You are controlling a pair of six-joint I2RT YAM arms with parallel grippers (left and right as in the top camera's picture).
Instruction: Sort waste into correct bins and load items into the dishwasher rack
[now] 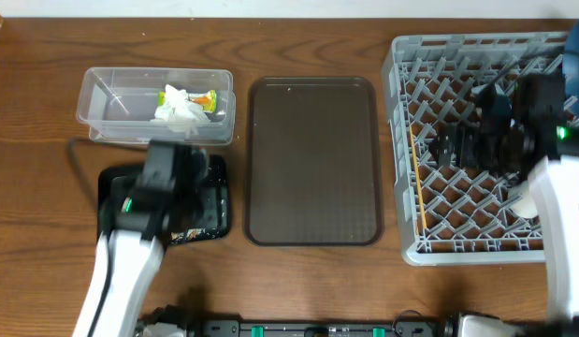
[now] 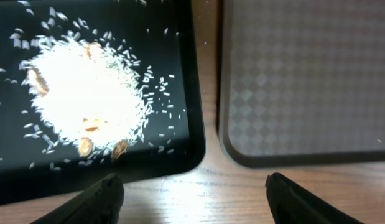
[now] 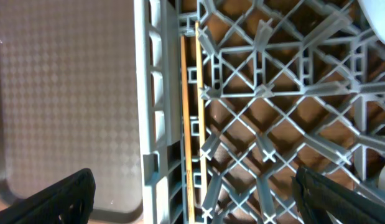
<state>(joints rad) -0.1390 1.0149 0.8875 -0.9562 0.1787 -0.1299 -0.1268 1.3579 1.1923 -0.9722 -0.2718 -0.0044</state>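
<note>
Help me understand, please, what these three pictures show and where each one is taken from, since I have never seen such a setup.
This is a robot with two arms at a wooden table, each ending in a two-finger gripper. One picture looks down from above; the other two come from wrist cameras, so the dark tips at their lower edge are fingers. On the table: a clear tub holding tissues and a wrapper, a black tray with rice, a brown tray, and a grey rack with chopsticks along its edge. The left gripper hovers near the black tray's corner, the right gripper over the rack; both are open and hold nothing.
</note>
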